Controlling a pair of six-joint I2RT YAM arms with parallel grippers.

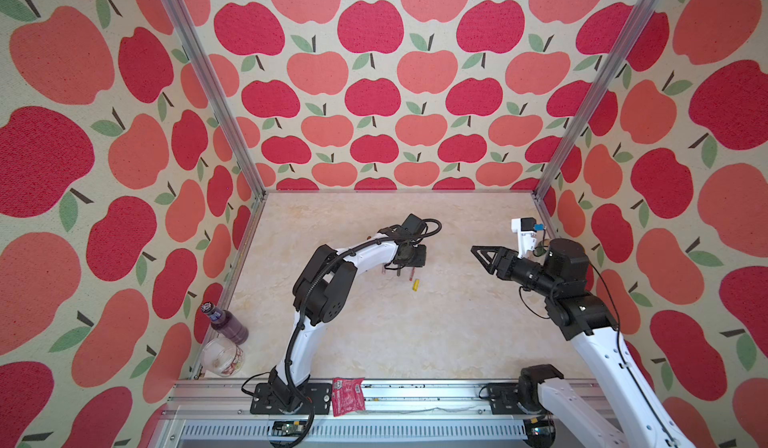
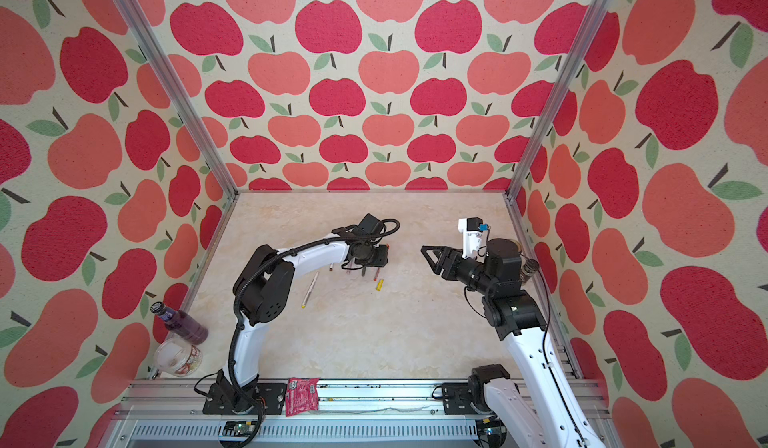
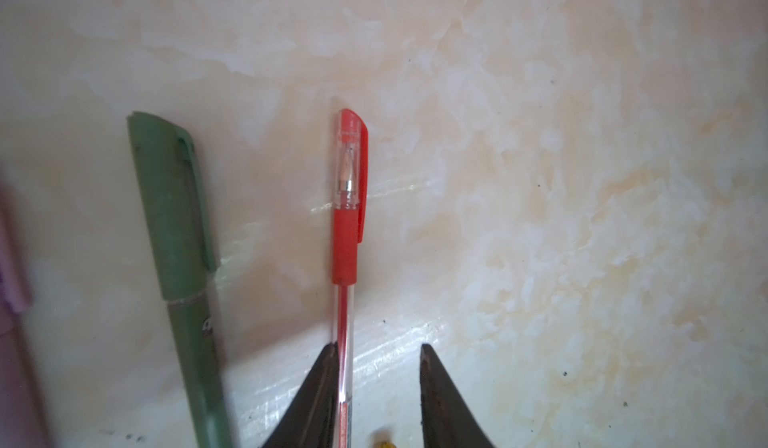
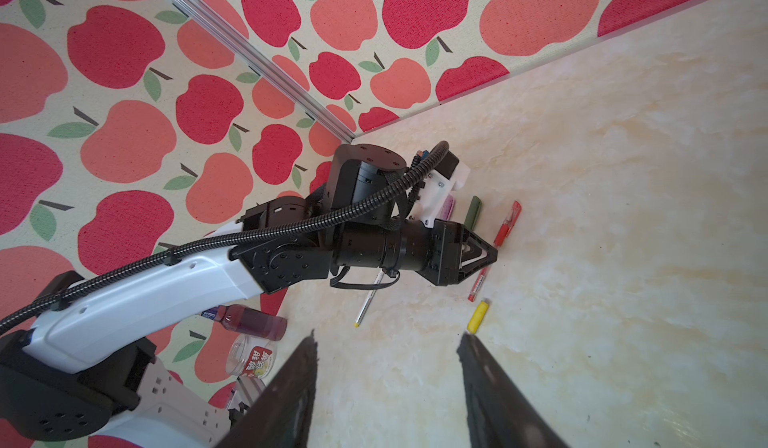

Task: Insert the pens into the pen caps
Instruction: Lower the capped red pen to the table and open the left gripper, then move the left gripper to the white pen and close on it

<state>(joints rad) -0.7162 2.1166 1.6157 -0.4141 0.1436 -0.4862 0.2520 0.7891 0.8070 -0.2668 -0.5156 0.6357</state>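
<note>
Your left claw [image 3: 378, 346] points down at the counter [image 3: 582, 217], and its jaws stand a little apart. The red pen [image 3: 345, 300] lies flat between them. It touches one finger [image 3: 320, 392], and there is a gap to the other one, so the claw is not squeezing it. The red cap [image 3: 352, 163] is on the pen's tip. Just beside it lies the green pen [image 3: 183, 300], and its green cap [image 3: 170, 201] is on too. At the edge of that wrist view you see a blurry lilac thing [image 3: 10, 342], maybe the lilac pen.

Your right claw [image 4: 386, 336] hangs over the right side of the counter, well apart from the pens. Its jaws are wide and nothing is between them.

The yellow cap [image 1: 415, 285] lies alone on the counter, near the back end of the red pen. In a top view the white pen [image 2: 310, 289] with a yellow end lies next to the left arm [image 2: 316, 255], apart from the yellow cap.

A bottle [image 1: 226, 323] and a jar [image 1: 222, 356] sit in the near left corner.
</note>
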